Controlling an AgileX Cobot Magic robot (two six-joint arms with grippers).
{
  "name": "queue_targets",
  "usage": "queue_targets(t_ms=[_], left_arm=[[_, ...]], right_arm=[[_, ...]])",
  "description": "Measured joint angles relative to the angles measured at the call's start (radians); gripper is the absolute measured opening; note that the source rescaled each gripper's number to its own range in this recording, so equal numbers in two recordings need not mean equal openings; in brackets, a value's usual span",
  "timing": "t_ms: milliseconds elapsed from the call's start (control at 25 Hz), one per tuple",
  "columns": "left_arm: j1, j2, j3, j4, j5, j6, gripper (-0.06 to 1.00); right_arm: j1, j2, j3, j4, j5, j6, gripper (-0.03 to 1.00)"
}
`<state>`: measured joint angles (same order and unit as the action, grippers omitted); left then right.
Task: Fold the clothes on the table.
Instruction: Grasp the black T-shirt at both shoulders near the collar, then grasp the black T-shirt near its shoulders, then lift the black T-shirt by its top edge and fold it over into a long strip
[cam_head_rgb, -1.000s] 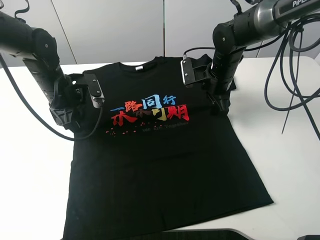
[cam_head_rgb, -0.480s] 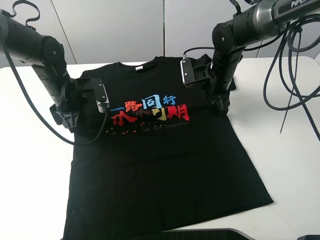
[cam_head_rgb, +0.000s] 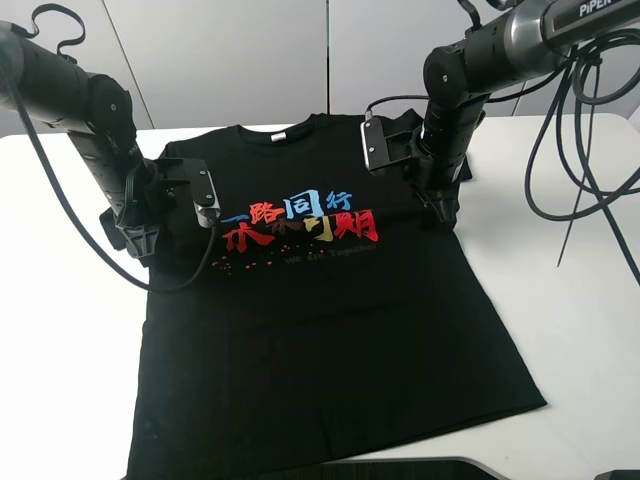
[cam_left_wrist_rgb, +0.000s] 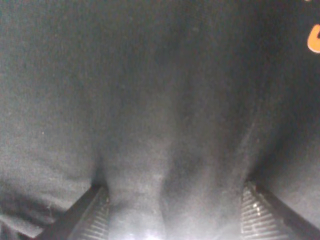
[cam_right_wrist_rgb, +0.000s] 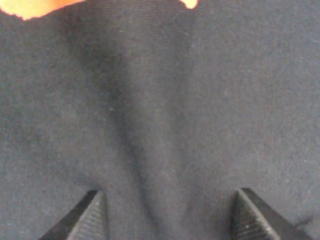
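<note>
Bright, even light overhead — the table (cam_head_rgb: 60, 350) nearly blown white, shadows faint. Wrist views dim; the clothes (cam_left_wrist_rgb: 165, 100) blur up close.

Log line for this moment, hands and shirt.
shirt: black T-shirt spread flat on white table, print up | left hand: open, tips on cloth near sleeve, fabric ridged between | right hand: open, on cloth near other sleeve

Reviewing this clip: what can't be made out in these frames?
T-shirt lower-left hem: cut off by the exterior view's bottom edge.
Small print under the characters: too small, exterior view.
Left pincer, right pincer: wrist views cut off all but fingertips; whether cloth is pinched is unclear.
</note>
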<state>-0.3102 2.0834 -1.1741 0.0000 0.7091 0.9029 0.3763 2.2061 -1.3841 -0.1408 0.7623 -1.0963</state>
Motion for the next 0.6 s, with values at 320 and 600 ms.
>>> queue_targets(t_ms=[320, 600], left_arm=[[0.0, 0.0, 0.0, 0.0, 0.004, 0.002, 0.31], [0.0, 0.0, 0.0, 0.0, 0.008, 0.0, 0.01]], right_arm=[[0.002, 0.0, 0.0, 0.006, 0.011, 0.0, 0.48], [0.002, 0.002, 0.0, 0.016, -0.004, 0.0, 0.02]])
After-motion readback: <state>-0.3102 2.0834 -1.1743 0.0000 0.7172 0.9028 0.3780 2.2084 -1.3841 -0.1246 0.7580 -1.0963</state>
